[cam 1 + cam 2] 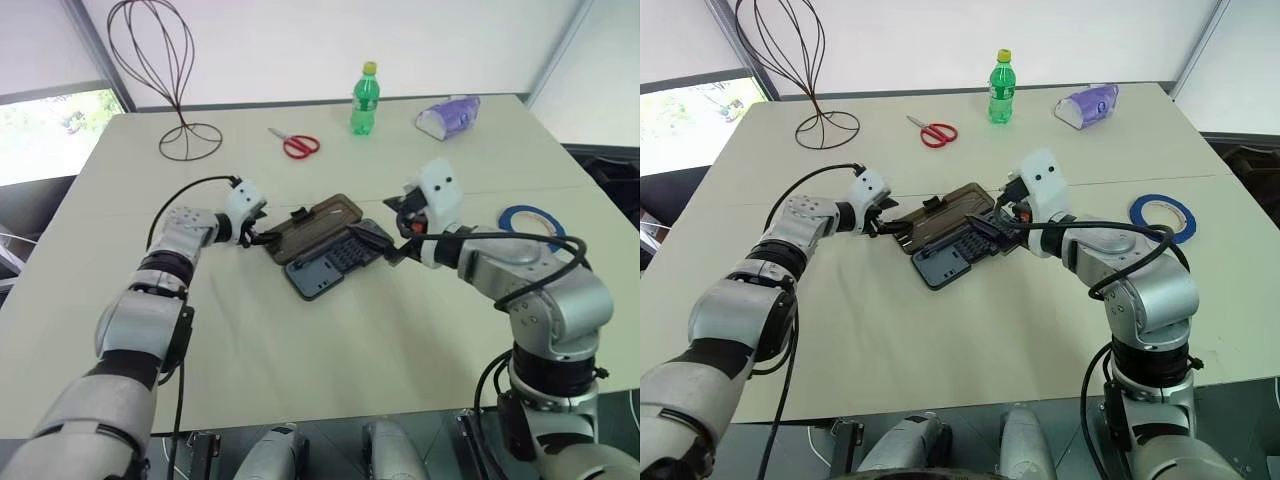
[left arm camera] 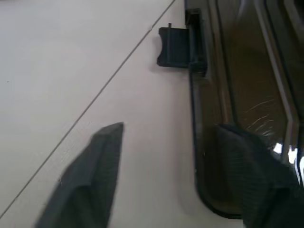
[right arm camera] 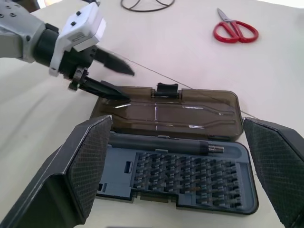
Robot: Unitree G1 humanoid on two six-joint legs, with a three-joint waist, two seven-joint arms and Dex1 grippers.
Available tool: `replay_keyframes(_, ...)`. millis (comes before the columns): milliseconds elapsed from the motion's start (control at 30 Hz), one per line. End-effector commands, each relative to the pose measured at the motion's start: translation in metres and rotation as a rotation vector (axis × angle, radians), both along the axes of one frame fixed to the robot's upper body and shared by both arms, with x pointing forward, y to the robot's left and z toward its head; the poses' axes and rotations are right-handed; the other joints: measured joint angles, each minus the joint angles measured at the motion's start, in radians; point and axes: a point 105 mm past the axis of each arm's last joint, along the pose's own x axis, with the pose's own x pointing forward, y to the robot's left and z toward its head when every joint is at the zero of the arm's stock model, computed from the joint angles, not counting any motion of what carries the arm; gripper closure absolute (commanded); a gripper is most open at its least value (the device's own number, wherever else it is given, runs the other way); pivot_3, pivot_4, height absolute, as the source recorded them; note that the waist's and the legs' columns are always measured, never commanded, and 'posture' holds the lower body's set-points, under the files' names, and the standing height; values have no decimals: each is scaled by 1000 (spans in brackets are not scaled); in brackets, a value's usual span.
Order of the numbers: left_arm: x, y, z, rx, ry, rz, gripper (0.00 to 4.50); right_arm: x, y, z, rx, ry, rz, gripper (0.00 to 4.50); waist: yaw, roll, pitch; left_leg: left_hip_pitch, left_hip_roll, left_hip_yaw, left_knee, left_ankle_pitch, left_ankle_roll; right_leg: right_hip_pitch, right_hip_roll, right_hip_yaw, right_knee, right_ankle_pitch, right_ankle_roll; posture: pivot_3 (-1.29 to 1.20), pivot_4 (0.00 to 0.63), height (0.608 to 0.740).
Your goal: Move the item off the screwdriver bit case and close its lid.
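- The lid (image 3: 166, 110), thin, stiff and slick, is lying open beside the case (image 3: 180, 175); its corner is being straddled by the left gripper (image 3: 111, 78), fingers parted.
- The case is being flanked by the right gripper (image 3: 178, 171), fingers wide and empty.
- The tape (image 1: 532, 221) is lying off the case.

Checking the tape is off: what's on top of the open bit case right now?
No tape: the blue tape roll lies apart on the table. Case base shows rows of bits and a driver handle. One left hand finger rests on the lid corner.

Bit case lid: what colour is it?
Translucent smoky brown lid with a black latch tab; clearest in the right wrist view.
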Motion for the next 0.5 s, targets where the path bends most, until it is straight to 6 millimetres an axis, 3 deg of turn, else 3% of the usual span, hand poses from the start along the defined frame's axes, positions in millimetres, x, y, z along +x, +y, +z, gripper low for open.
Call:
replay_keyframes(33,-11,3,-24,93,107,-33,3485,-5,-2,11,25,-55,-20,0,0,0,0,0,0,0,0,0,0,0,0,0,1,0,0,0,150,740)
replay_keyframes(100,-13,2,-27,106,130,-56,4422,-6,-4,8,28,-51,-37,0,0,-1,-1,1,0,0,0,0,0,0,0,0,4,0,0,0,150,740)
replay_keyframes(300,-20,3,-31,203,144,-141,4422,-11,-19,1,48,-18,-64,0,0,-1,-2,1,-1,0,0,0,0,0,-1,0,5,0,0,0,150,740)
replay_keyframes(500,-21,-8,-10,322,-1,-344,4422,-49,-46,-17,-78,67,84,0,3,-2,-2,1,-1,0,-1,-1,2,0,-2,-1,4,0,0,0,150,740)
